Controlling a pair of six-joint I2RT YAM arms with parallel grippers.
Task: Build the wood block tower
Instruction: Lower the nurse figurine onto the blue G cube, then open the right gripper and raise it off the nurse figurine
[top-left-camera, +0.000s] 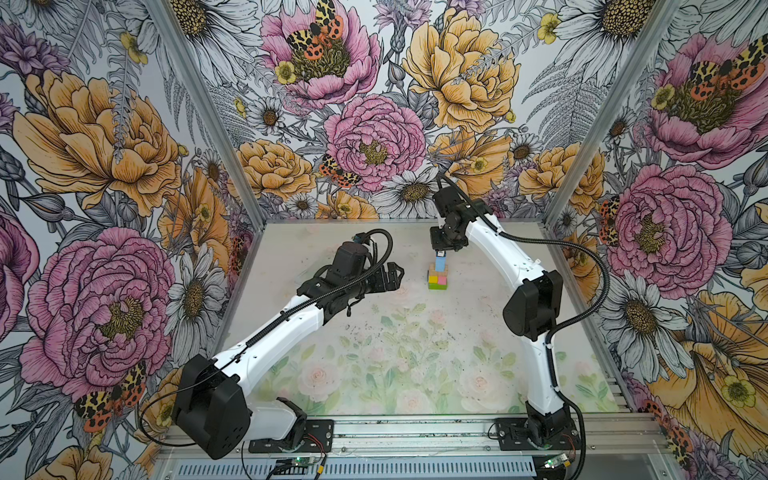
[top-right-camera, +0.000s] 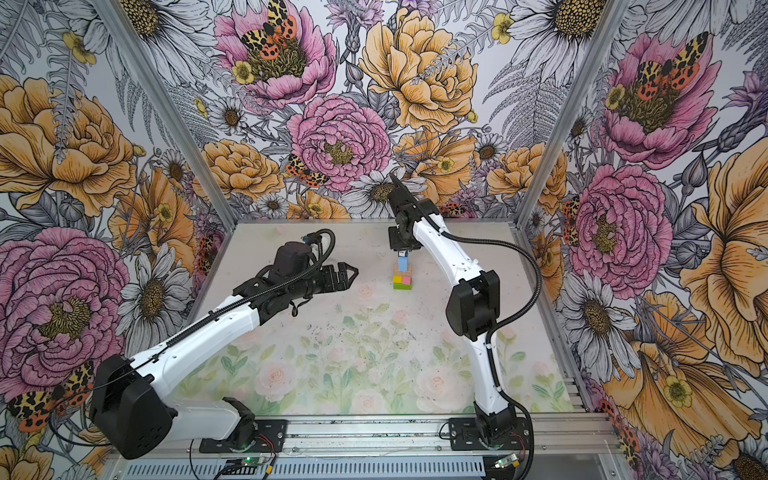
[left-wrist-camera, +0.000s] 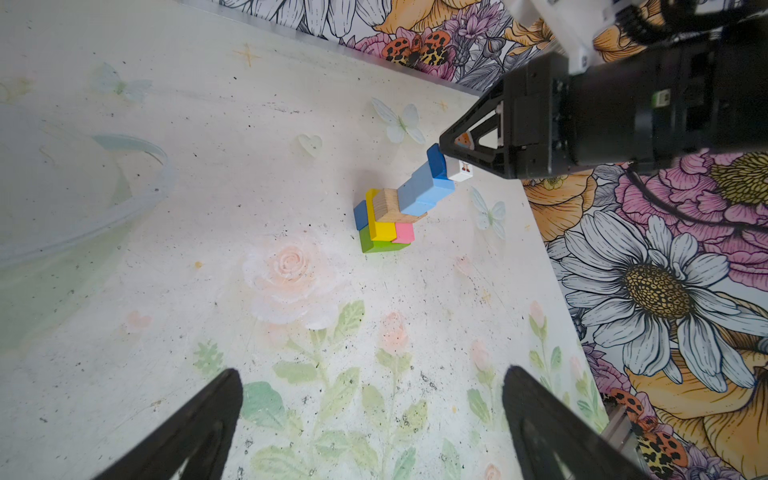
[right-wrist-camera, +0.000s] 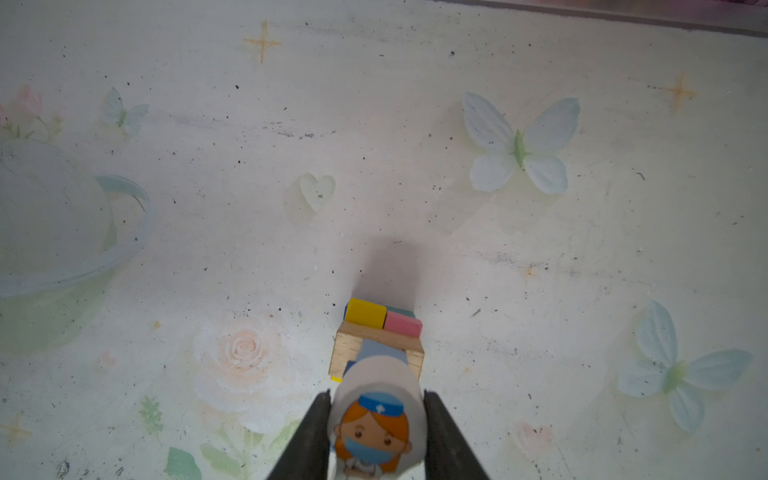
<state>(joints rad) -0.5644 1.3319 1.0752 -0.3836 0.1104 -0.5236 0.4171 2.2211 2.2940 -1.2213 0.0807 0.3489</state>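
- The wood block tower (top-left-camera: 438, 276) stands on the desk (top-left-camera: 374, 340), toward the far edge and a little right of the middle.
- From the bottom up it has a green brick (left-wrist-camera: 380, 248), a yellow brick (left-wrist-camera: 382, 230) and a pink brick (left-wrist-camera: 404, 232) side by side, and a tan brick (left-wrist-camera: 392, 205) across them. Above these are light blue cubes (left-wrist-camera: 424, 193) and a darker blue block (left-wrist-camera: 436, 162).
- The right gripper (right-wrist-camera: 377, 395) hangs straight above the tower. Its jaws are drawn in against both sides of the white toy figure (right-wrist-camera: 374, 432), which touches the darker blue block.
- The left gripper (top-left-camera: 397, 277) hovers left of the tower and well apart from it, jaws spread wide and holding nothing.
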